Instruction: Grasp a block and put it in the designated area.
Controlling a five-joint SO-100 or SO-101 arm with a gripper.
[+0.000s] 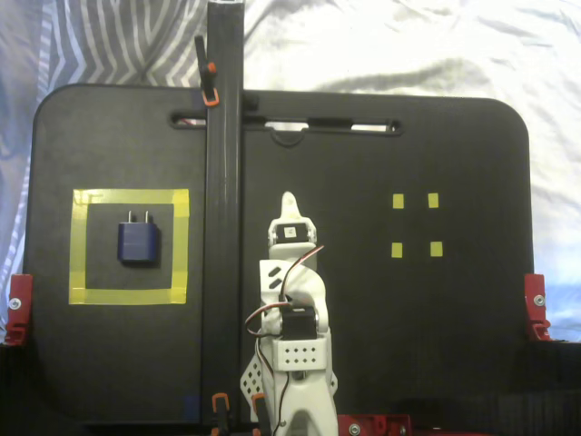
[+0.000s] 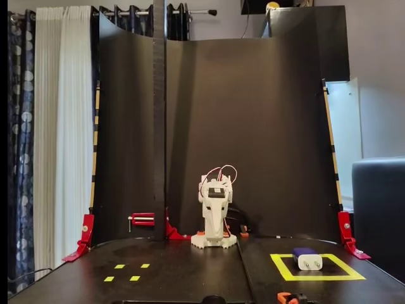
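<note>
The dark blue block (image 1: 138,242) lies flat inside the large yellow-tape square (image 1: 129,198) on the left of the black board, its two pale prongs pointing to the far side. In the other fixed view the block (image 2: 307,258) sits in the same square (image 2: 316,277) at the right front. The white arm is folded back at the board's centre. My gripper (image 1: 289,202) points to the far edge, well right of the square, and looks shut and empty. It also shows in the other fixed view (image 2: 215,195), facing the camera.
Four tiny yellow squares (image 1: 398,202) mark the right of the board, on the left in the other fixed view (image 2: 119,266). A black flat bar lies between the arm and the tape square. Red clamps (image 1: 18,307) (image 1: 536,304) grip the board's sides.
</note>
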